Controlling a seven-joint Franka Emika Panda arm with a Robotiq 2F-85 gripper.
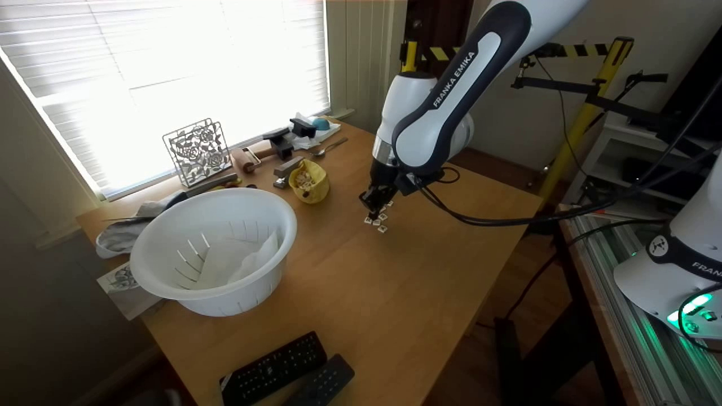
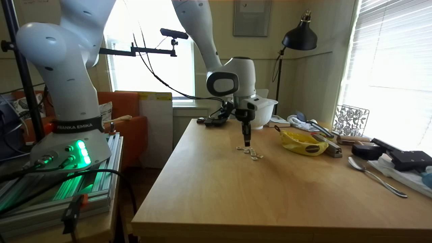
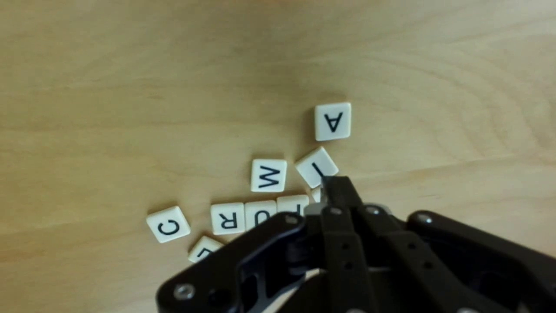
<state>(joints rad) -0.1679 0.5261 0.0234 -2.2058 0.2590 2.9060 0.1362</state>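
While the pincer (image 2: 247, 143) points down close to the counter (image 2: 216, 192), its jaws pressed together, white letter tiles (image 3: 269, 175) lie scattered about its tip (it partly hides several), the R tile (image 3: 228, 218) ending a row, the A tile (image 3: 333, 121) and C tile (image 3: 168, 224) each apart.

Several white square tiles (image 3: 260, 209) with black letters are laid face up on the wooden table (image 3: 130, 100) — three are lined up in a row; the A tile (image 3: 332, 121), W tile (image 3: 269, 175) and C tile (image 3: 168, 224) are placed apart.
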